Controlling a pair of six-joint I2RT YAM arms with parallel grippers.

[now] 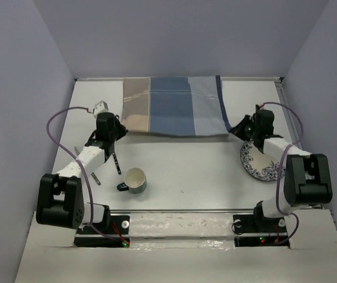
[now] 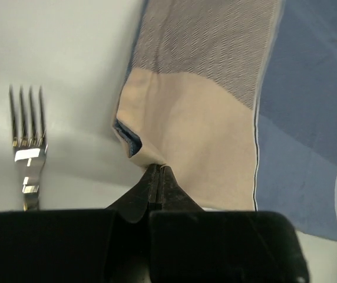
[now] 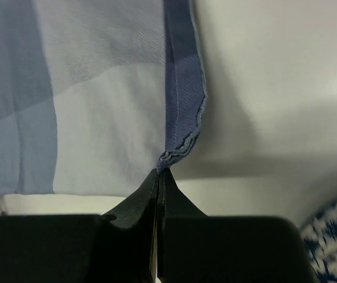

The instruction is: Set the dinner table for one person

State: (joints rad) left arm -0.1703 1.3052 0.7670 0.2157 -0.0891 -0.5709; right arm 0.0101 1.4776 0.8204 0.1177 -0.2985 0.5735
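Left fingers (image 2: 158,172) clenched on the placemat (image 1: 171,106) at its near tan corner, right fingers (image 3: 158,175) clenched on the near dark-blue corner. Cloth ran away from both, long axis left-right, across the far worktop (image 1: 186,168). I judged a matched nearward pull came next.

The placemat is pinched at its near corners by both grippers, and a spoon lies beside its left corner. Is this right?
No. It is a fork, not a spoon: the left wrist view shows its tines. The left gripper and the right gripper do pinch the near corners of the placemat.
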